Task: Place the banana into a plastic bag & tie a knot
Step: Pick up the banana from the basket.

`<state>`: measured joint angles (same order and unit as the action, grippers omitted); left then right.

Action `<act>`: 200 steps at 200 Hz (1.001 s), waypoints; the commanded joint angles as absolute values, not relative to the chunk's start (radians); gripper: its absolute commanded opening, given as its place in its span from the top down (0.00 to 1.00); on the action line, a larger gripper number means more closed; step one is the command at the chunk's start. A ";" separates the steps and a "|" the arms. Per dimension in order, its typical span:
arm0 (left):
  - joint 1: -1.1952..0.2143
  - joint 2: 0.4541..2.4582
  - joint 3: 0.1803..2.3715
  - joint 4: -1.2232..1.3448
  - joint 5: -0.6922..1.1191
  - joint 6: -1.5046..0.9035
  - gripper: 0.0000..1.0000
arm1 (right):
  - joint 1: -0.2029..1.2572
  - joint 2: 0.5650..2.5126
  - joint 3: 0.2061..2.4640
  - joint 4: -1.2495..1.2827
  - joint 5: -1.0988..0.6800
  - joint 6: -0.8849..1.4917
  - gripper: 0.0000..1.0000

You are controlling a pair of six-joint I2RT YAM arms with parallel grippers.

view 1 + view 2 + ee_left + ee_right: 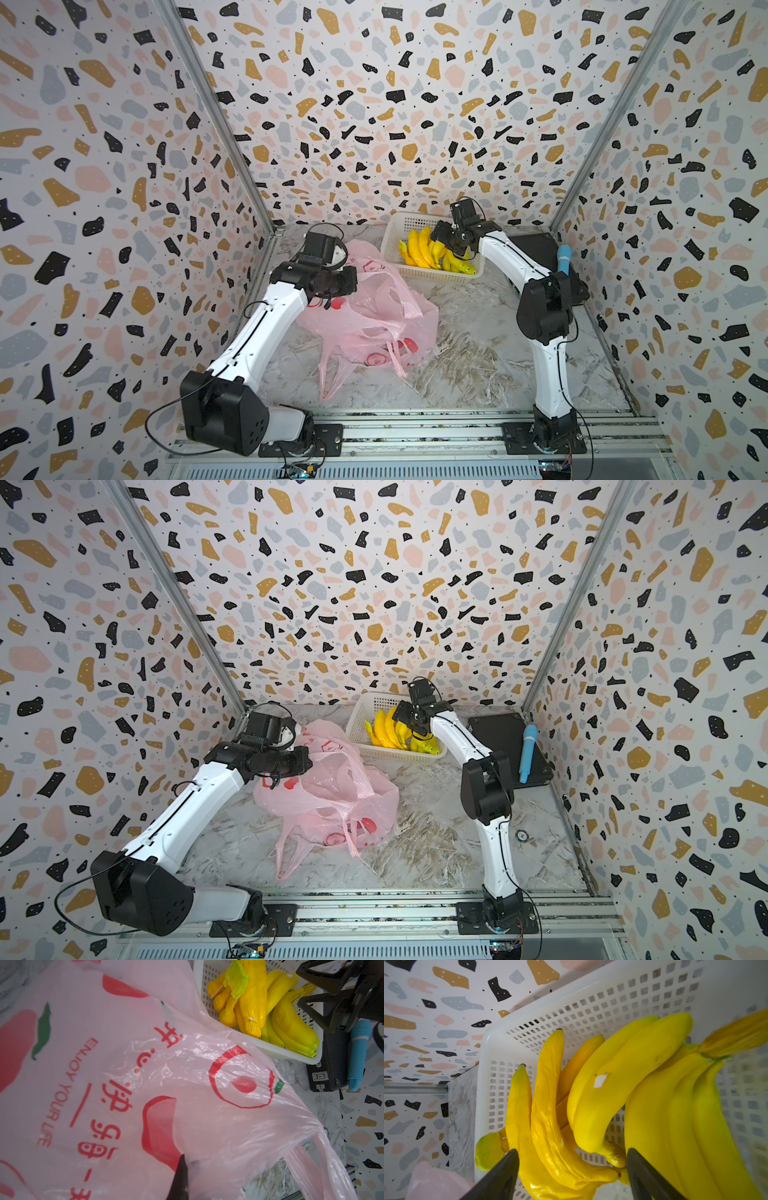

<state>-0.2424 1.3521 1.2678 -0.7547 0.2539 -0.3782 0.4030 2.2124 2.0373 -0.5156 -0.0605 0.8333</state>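
Currently the right gripper [572, 1167] hangs over the white basket [500, 1047], jaws apart astride a banana bunch [546, 1115] lying inside. The left gripper [181, 1169] is pinched tight on the pink plastic bag [124, 1053], just beside the basket.

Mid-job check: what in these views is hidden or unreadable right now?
Left hand: in the left wrist view the pink plastic bag drapes over its fingers, hiding any pinch.
Its mouth: in both top views crumpled folds hide it.
Right hand: in both top views its own wrist hides the fingertips.
Banana stem: right wrist view, blurred at the frame edge.
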 commanded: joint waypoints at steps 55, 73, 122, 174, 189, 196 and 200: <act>-0.256 1.317 1.246 -0.724 0.278 -0.375 1.00 | 0.396 2.318 2.159 -0.517 -0.036 0.961 0.24; -0.259 1.314 1.245 -0.722 0.281 -0.377 1.00 | 0.396 2.337 2.168 -0.509 -0.026 0.980 0.27; -0.261 1.304 1.243 -0.719 0.280 -0.379 1.00 | 0.395 2.375 2.187 -0.472 -0.028 0.996 0.40; -0.269 1.290 1.242 -0.727 0.277 -0.381 1.00 | 0.396 2.310 2.183 -0.463 -0.012 0.911 0.80; -0.269 1.282 1.241 -0.728 0.276 -0.384 1.00 | 0.396 2.267 2.157 -0.442 -0.003 0.871 0.85; -0.270 1.278 1.241 -0.729 0.276 -0.385 1.00 | 0.397 2.243 2.136 -0.425 0.000 0.852 0.86; -0.269 1.277 1.241 -0.729 0.276 -0.385 1.00 | 0.397 2.230 2.124 -0.414 0.001 0.843 0.86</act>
